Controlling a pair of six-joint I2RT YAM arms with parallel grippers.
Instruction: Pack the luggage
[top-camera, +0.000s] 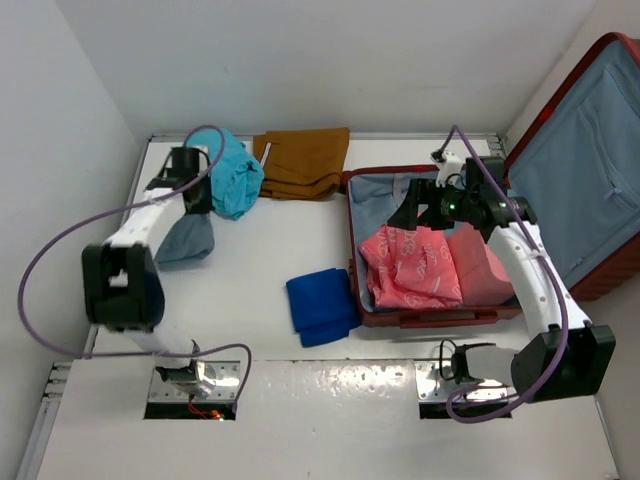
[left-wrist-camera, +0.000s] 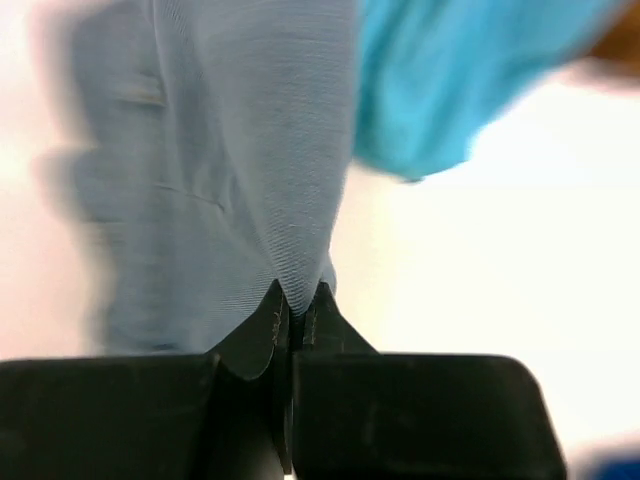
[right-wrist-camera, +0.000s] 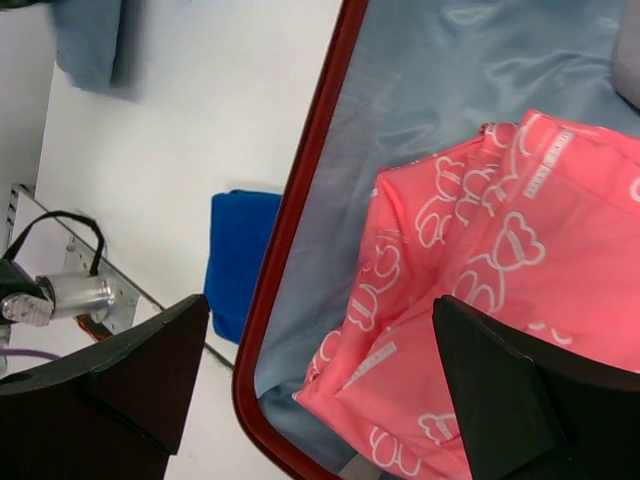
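Top external: luggage (top-camera: 440, 318) opens rightward, long axis near-to-far; left end effector (left-wrist-camera: 297, 295) clamps grey cloth (left-wrist-camera: 230, 180), right end effector (right-wrist-camera: 320, 315) gapes.

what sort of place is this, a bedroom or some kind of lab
Probably a robotics lab cell, not a bedroom: white table walled by bare panels, two arms bolted at its edge, clothes staged beside an open red suitcase.

You have open bench (top-camera: 265, 255) between the grey garment (top-camera: 187, 240) near the left edge and the luggage (top-camera: 430, 318). A folded blue cloth (top-camera: 322, 305) lies against the luggage's left wall. A teal garment (top-camera: 235, 175) and a brown garment (top-camera: 303, 160) crowd the far edge. Inside the luggage, pink clothes (top-camera: 410, 265) fill the near part. Its raised lid (top-camera: 590, 150) blocks the right.
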